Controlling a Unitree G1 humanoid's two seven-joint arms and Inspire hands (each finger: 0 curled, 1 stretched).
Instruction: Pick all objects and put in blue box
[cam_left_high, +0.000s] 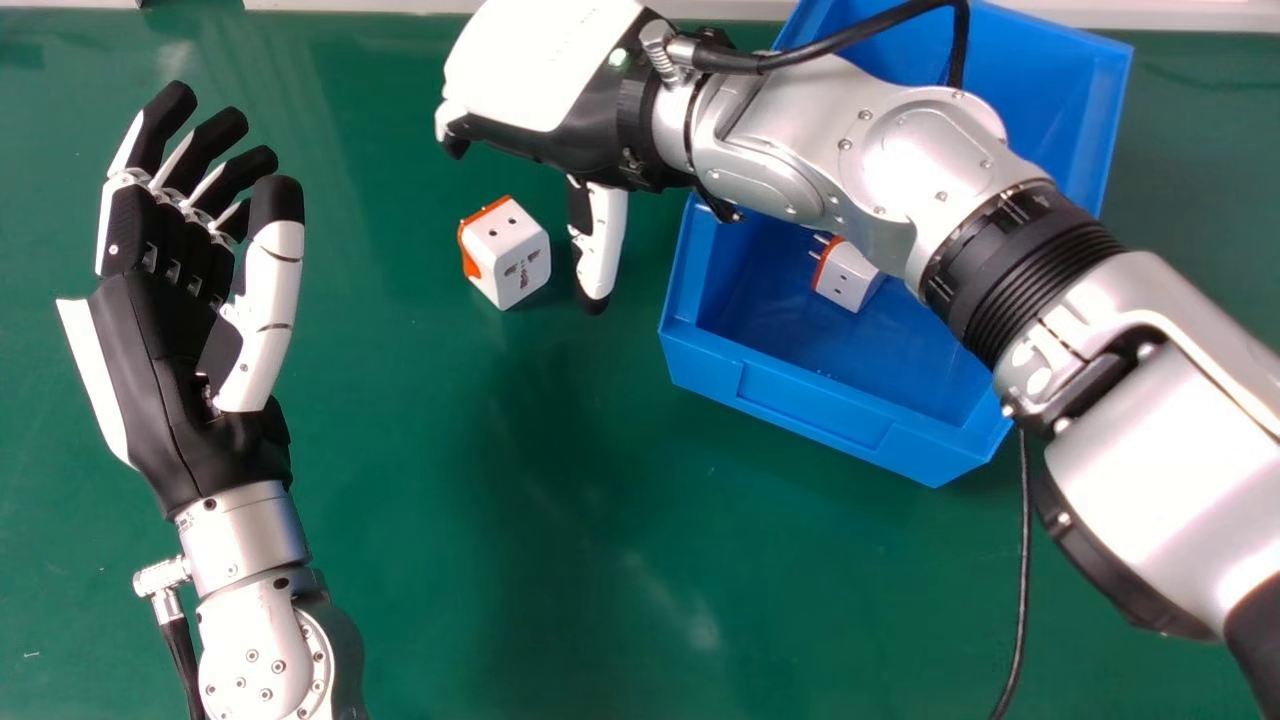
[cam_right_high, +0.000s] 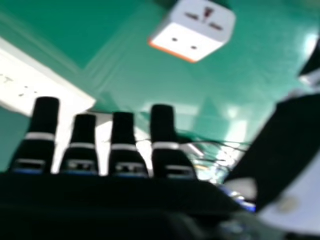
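My right hand (cam_left_high: 548, 68), fingers loosely extended and holding nothing, is at the head view's upper middle, thumb near a white-and-orange adapter (cam_left_high: 512, 255) on the green surface (cam_left_high: 600, 480). A second adapter (cam_left_high: 848, 278) sits in the blue box (cam_left_high: 800, 400), upper right. My left hand (cam_left_high: 160, 330), relaxed, is at left.

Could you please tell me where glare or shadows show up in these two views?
Head view: a pale glare patch low on the green table, a broad soft shadow above it, and the right hand's white shell brightly lit; right hand view: bright reflections on the table.
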